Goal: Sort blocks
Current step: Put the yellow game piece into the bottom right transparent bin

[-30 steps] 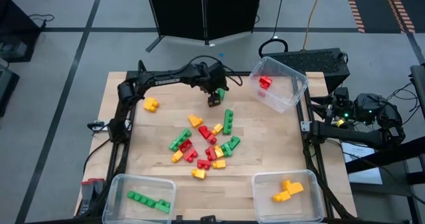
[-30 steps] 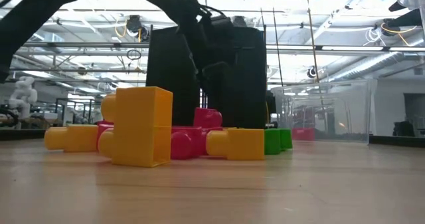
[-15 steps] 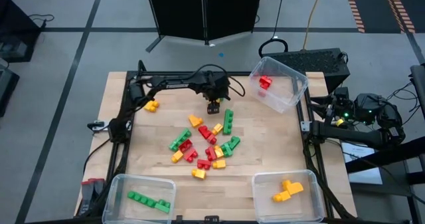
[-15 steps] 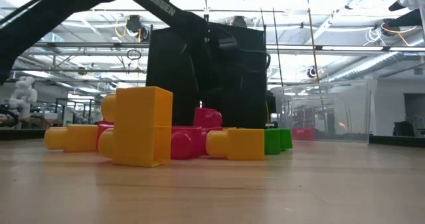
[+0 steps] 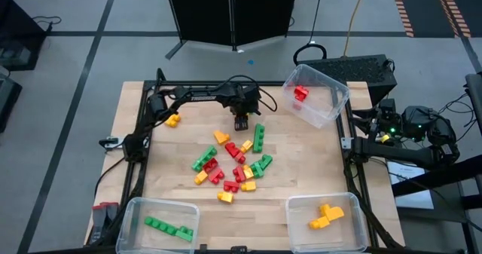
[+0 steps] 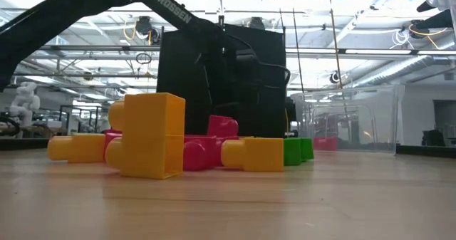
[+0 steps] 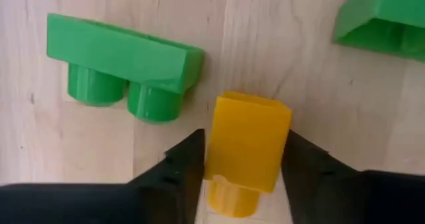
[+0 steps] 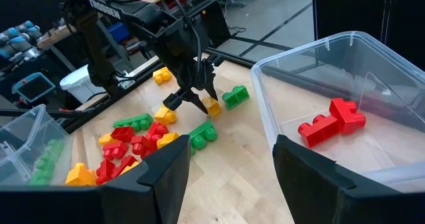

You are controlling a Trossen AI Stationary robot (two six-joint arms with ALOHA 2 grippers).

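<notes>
Red, green and yellow blocks lie in a loose heap (image 5: 233, 163) in the middle of the table. One small yellow block (image 7: 247, 137) lies on its side just beyond the heap, its stud pointing sideways. My left gripper (image 5: 241, 120) stands over it, pointing steeply down and shut on it; the right wrist view also shows my left gripper (image 8: 199, 99). A green block (image 7: 126, 58) lies on its side right beside the yellow one. My right gripper (image 8: 229, 151) waits open at the table's right edge, with nothing between its fingers. My left gripper pinches the small yellow block between its two fingers, one on each of two opposite flat sides (image 7: 214, 151). The fingers come from above, pointing steeply down. The block lies on the tabletop on its side, its stud (image 7: 229, 197) sticking out level.
A clear bin (image 5: 316, 96) holding a red block sits tilted at the far right corner. A bin with green blocks (image 5: 162, 224) stands near left, one with yellow blocks (image 5: 327, 220) near right. A lone yellow block (image 5: 172, 120) lies at the far left.
My left gripper has come down to the tabletop and a little toward the near edge, onto the small yellow block. The block lies where it was.
</notes>
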